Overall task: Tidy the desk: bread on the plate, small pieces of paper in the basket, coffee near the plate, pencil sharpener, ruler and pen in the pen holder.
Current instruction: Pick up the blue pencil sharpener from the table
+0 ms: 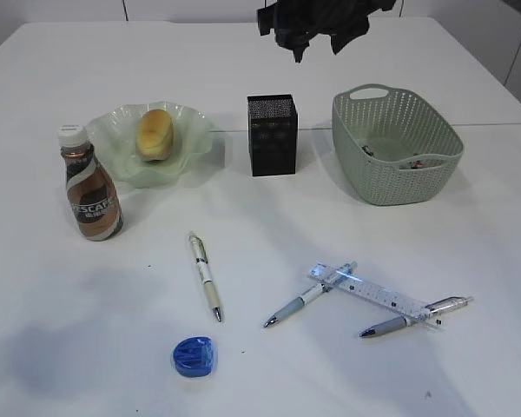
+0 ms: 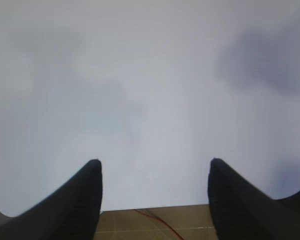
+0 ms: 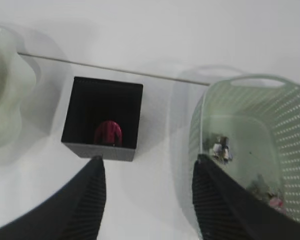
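Black mesh pen holder (image 3: pixel 102 118) just ahead-left of right claw (image 3: pixel 147 165), released, empty, prob. lined up for drops | red item inside | basket (image 3: pixel 290 130) ahead-right, paper bits (image 3: pixel 219 148) in | ruler (image 1: pixel 378 295), pens (image 1: pixel 205 275) on counter (image 1: pixel 469 365) well behind | left claw (image 2: pixel 155 167) released, over bare counter.

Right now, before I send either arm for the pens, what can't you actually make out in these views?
- Red object in the pen holder: right wrist view shows only its rounded top; the mesh walls hide it in the exterior view.
- Basket contents: small scraps, too blurred and small to identify.
- Left tool: open, over bare desk; no object in its view.
- Right tool: open; in the exterior view the top edge cuts its arm off.
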Controlling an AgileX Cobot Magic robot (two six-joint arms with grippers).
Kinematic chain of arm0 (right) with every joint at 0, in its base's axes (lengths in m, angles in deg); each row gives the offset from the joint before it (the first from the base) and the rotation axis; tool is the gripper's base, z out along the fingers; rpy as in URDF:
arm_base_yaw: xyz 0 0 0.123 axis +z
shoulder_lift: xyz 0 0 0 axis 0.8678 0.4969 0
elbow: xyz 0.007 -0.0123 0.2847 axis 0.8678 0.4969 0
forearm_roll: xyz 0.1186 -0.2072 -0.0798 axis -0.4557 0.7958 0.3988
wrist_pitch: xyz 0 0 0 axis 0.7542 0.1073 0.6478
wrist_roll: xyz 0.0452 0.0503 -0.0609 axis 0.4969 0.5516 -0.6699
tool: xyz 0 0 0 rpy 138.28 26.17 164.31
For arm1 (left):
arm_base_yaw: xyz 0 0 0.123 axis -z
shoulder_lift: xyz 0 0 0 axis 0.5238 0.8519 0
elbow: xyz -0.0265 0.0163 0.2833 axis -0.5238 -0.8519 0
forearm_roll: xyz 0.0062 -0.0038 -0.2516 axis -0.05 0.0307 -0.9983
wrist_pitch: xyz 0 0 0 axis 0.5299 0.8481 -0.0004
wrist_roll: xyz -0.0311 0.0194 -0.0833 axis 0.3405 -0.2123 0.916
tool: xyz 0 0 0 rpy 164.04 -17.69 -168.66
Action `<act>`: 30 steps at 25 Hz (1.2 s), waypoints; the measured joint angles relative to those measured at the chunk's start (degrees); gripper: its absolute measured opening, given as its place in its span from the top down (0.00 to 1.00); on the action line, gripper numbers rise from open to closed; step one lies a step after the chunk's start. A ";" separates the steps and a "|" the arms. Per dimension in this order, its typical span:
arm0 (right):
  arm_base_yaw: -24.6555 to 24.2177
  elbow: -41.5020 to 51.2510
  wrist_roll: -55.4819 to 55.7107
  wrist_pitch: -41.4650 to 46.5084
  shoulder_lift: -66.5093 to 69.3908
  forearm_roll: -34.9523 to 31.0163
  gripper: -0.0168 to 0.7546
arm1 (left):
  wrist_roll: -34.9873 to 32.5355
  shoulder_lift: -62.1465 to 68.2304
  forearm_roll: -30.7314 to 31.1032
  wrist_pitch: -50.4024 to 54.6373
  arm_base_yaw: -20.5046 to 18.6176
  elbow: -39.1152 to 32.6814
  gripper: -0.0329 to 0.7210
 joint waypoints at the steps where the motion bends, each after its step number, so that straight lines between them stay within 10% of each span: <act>1: 0.00 0.57 -0.24 0.50 -0.78 -0.30 0.41 | 0.00 0.00 0.00 0.43 0.00 0.00 0.34; 19: 0.10 18.37 -9.26 2.73 -20.36 -19.23 0.41 | 0.00 0.00 -5.45 4.04 0.00 0.35 0.34; 30: 13.59 34.95 -10.06 2.73 -30.70 -20.56 0.41 | 0.00 0.00 -7.97 4.17 0.00 0.35 0.34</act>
